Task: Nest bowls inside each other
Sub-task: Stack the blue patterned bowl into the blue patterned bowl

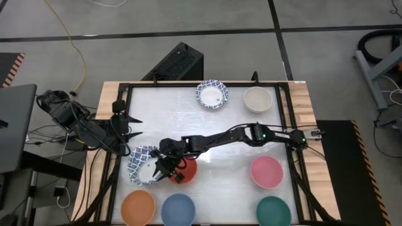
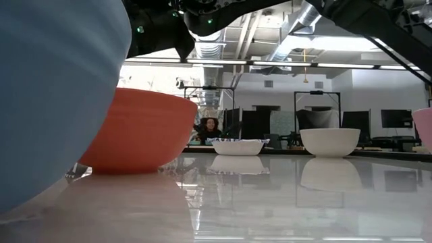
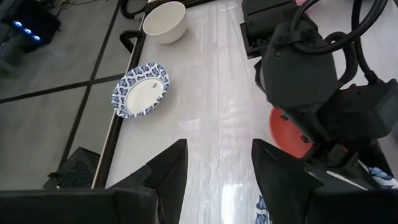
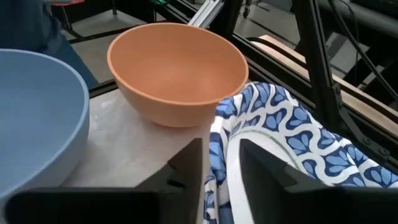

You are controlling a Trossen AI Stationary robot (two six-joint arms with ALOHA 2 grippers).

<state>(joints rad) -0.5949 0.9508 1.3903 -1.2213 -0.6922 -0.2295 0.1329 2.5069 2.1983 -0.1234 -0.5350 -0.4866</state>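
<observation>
Blue-patterned bowl (image 4: 292, 149) rim between parted fingers of right end effector (image 4: 221, 165), orange bowl (image 4: 180, 68) beyond.

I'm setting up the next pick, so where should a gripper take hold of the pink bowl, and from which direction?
Probably the rim, coming straight down from above. The pink bowl sits upright with its mouth open to the top and stands apart from the green bowl, so one finger can go inside the wall and one outside. Its rounded sides would likely slip in a sideways grip.
</observation>
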